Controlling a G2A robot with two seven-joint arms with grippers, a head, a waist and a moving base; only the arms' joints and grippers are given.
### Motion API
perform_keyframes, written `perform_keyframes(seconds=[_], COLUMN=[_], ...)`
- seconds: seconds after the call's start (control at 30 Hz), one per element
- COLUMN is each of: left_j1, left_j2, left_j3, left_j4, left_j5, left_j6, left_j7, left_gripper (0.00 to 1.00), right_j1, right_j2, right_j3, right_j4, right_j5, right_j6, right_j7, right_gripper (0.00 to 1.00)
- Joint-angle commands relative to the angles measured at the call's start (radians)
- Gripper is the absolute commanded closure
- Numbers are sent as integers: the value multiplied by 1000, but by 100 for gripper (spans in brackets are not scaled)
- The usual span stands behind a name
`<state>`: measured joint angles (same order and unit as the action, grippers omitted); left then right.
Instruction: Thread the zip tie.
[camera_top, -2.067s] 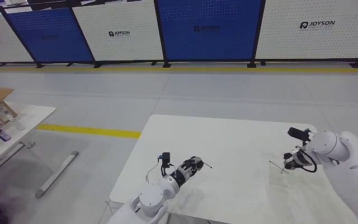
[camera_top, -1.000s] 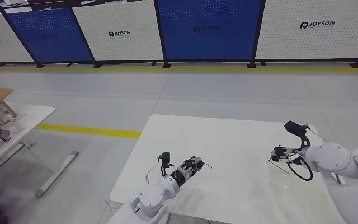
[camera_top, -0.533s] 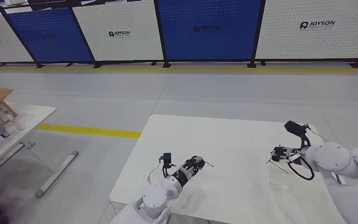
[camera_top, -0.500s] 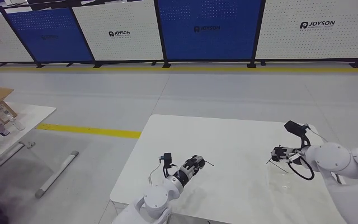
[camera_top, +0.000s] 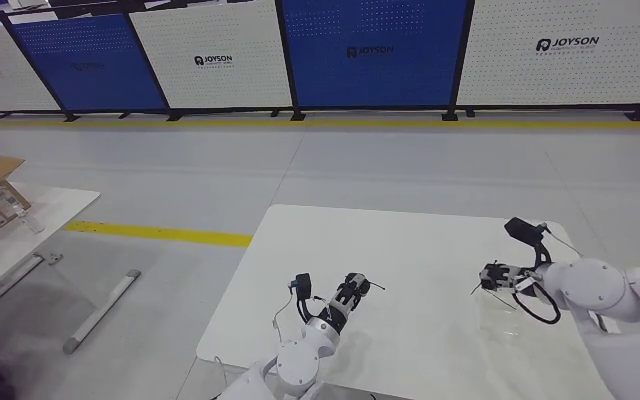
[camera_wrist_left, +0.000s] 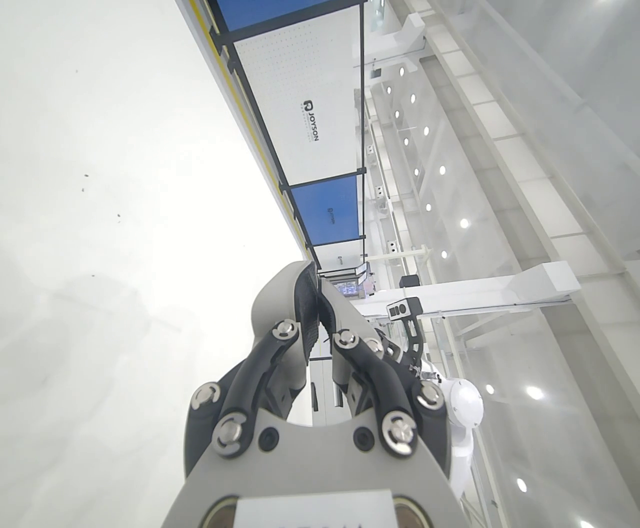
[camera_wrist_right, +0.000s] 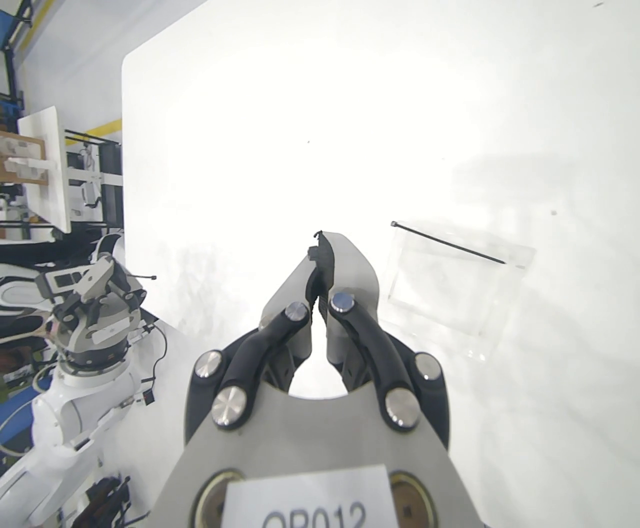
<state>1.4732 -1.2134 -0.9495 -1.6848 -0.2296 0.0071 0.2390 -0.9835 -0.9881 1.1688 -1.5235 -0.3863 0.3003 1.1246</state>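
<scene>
My left gripper (camera_top: 356, 289) is near the table's front edge, shut on a thin black zip tie (camera_top: 376, 287) whose end sticks out toward the right arm. The right wrist view shows that gripper (camera_wrist_right: 131, 292) and its tie (camera_wrist_right: 146, 276) far off. In its own view the left gripper (camera_wrist_left: 315, 275) has its pads pressed together. My right gripper (camera_top: 489, 278) hovers at the right side of the table, shut, with a short black tie end (camera_wrist_right: 316, 235) poking past its fingertips (camera_wrist_right: 325, 250). Another zip tie (camera_wrist_right: 450, 245) lies across a clear plastic bag (camera_wrist_right: 450, 295).
The white table (camera_top: 410, 250) is bare between the two arms. The clear bag (camera_top: 505, 312) lies just under and to the right of the right gripper. Blue and white panels (camera_top: 370, 50) stand far behind, beyond open floor.
The right gripper lifted off the clear bag and moved left, then drifted slightly further left. The left arm shifted a little to the right, still holding its tie.
</scene>
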Motion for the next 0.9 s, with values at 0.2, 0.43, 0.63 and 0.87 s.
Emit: perform_keyframes(seconds=[0.2, 0.43, 0.63, 0.87], left_j1=[0, 0, 0, 0], left_j2=[0, 0, 0, 0], left_j3=[0, 0, 0, 0], left_j4=[0, 0, 0, 0], left_j5=[0, 0, 0, 0], left_j6=[0, 0, 0, 0], left_j7=[0, 0, 0, 0], left_gripper=[100, 100, 100, 100], right_j1=[-94, -84, -84, -89], right_j2=[-22, -36, -36, -36], right_j3=[-40, -91, -91, -91], right_j4=[-133, -135, -135, -132], right_j5=[117, 114, 114, 114], right_j6=[16, 40, 40, 38], right_j7=[-185, -214, -214, -226], right_gripper=[100, 100, 100, 100])
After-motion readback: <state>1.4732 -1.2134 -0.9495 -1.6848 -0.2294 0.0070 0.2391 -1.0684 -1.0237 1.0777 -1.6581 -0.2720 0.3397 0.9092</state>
